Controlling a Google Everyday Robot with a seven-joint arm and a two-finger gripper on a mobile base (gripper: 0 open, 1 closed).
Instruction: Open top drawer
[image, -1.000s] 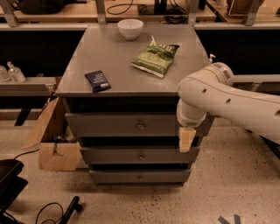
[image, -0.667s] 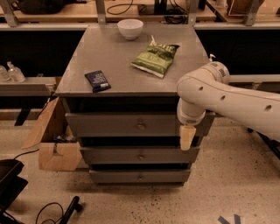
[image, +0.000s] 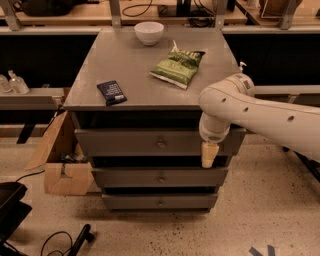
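Note:
The top drawer (image: 125, 142) is the tallest grey front just under the cabinet top, with a small round knob (image: 161, 144) at its centre. It sits flush with the cabinet, closed. My gripper (image: 209, 154) hangs tan-tipped from the white arm (image: 250, 107), pointing down in front of the right end of that drawer front, well to the right of the knob and level with its lower edge. It holds nothing that I can see. Two thinner drawers, the middle drawer (image: 130, 177) and the bottom drawer (image: 130, 201), lie below, also closed.
On the cabinet top lie a white bowl (image: 149, 32), a green chip bag (image: 178, 66) and a dark packet (image: 111, 92). A cardboard box (image: 62, 167) stands at the cabinet's left. Cables (image: 60, 240) lie on the floor front left. Bottles (image: 12, 82) stand on a left shelf.
My gripper has edged slightly left and down along the top drawer's front. The drawer stays closed.

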